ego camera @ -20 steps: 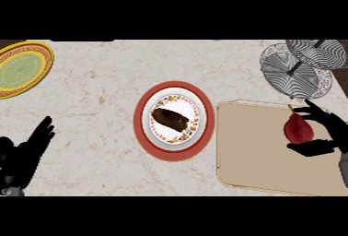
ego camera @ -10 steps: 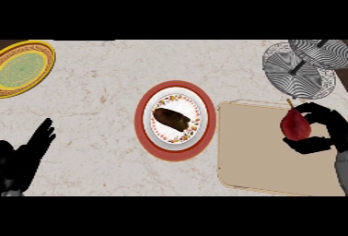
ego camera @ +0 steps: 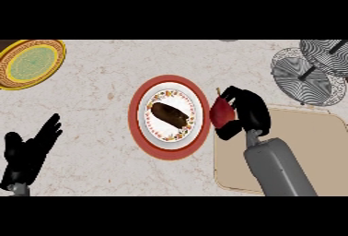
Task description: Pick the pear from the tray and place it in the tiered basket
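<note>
- The red pear (ego camera: 220,113) is held in the right hand (ego camera: 246,113), whose fingers and thumb are curled around it.
- The pear is seen just to the right of the red-rimmed plate (ego camera: 169,153), over the left edge of the beige tray (ego camera: 309,138), with its thin stem pointing up in the view.
- Whether the pear touches the tray or is lifted above it cannot be told from this view.
- The grey right forearm (ego camera: 277,168) is seen across the tray, below and to the right of the plate.
- A dark brown piece of food (ego camera: 170,114) is lying in the middle of the plate, on its white centre with a flowered border.
- The tiered basket (ego camera: 314,72), of dark wire with round levels, is placed far to the right of the plate and higher in the view, well apart from the pear.
- A yellow and green plate (ego camera: 31,62) is found far to the left of the red-rimmed plate, at the upper edge of the tabletop (ego camera: 95,115).
- The left hand (ego camera: 27,154) is resting low and to the left of the red-rimmed plate, with its fingers straight and nothing held in it.
</note>
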You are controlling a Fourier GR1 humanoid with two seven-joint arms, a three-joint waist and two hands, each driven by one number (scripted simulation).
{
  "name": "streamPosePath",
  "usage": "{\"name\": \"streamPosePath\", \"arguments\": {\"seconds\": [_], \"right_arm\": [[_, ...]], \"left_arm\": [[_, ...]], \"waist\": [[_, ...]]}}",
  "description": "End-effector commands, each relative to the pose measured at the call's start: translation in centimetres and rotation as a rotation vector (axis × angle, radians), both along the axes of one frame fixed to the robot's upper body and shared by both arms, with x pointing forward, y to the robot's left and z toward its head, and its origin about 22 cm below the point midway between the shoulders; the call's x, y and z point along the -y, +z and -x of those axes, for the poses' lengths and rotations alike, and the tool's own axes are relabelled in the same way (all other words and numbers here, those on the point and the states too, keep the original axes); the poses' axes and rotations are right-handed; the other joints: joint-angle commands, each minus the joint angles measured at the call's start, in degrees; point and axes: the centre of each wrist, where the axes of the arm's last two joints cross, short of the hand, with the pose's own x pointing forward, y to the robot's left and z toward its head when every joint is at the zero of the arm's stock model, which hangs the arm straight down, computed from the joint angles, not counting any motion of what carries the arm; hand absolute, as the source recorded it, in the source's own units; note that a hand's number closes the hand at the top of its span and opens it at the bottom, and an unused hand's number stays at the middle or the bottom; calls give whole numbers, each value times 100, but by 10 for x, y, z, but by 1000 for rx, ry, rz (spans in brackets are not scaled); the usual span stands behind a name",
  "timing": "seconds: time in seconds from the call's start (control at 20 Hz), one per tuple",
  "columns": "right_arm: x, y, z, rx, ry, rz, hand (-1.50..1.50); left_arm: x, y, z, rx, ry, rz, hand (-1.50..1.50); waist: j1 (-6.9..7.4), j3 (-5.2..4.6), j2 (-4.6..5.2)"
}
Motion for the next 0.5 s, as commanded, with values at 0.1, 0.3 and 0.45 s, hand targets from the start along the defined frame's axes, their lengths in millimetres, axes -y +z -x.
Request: {"name": "streamPosePath", "arguments": {"seconds": [0.1, 0.3, 0.45], "right_arm": [[-104, 63, 16, 160, -118, 147, 150], [-126, 116, 33, 309, -223, 175, 150], [-126, 150, 29, 353, -283, 202, 150]], "left_arm": [[-2, -11, 3, -3, -4, -6, 0], [-4, -8, 11, -11, 32, -3, 0], [-6, -12, 0, -5, 64, 4, 0]], "waist": [[-85, 19, -6], [-193, 36, -30], [-294, 36, 9]]}}
